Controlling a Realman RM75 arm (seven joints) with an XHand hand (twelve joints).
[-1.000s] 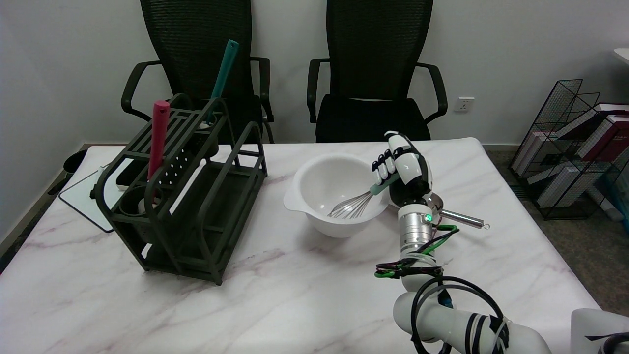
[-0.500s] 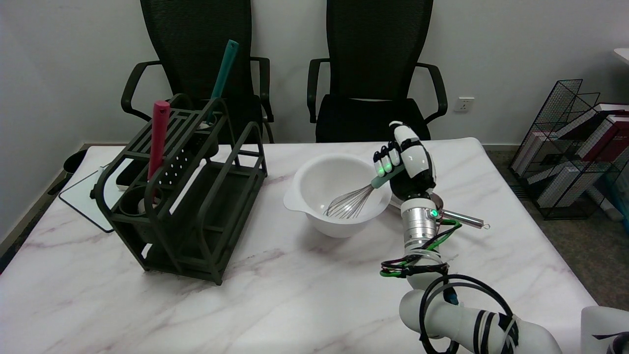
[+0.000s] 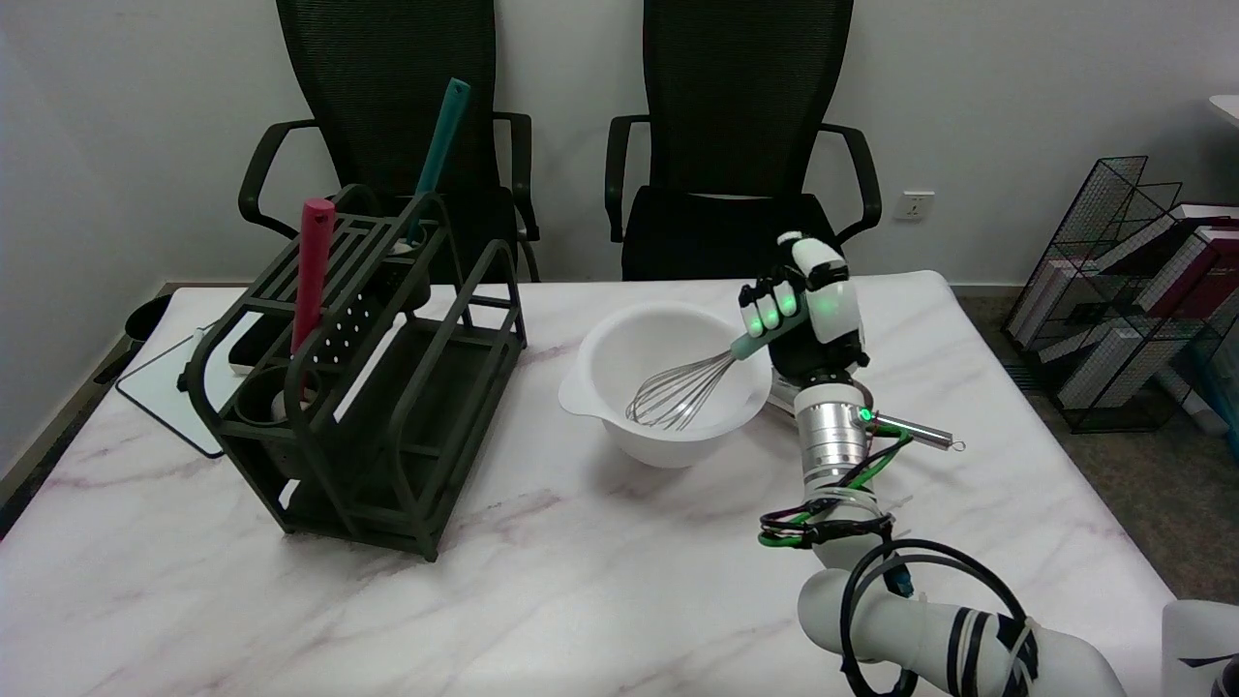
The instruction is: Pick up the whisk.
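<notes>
Standing on the marble table (image 3: 542, 581), left to right, are a dark rack (image 3: 387, 387) and a white bowl (image 3: 668, 382), with the whisk (image 3: 682, 387) tilted so that its wires lie within the bowl's rim and its green handle is gripped by the curled fingers of the right hand (image 3: 808, 310) at the bowl's right edge. The lifting step is judged to be in hand; a straight upward pull is called for next, so that the wires are cleared of the rim without the bowl being tipped.
</notes>
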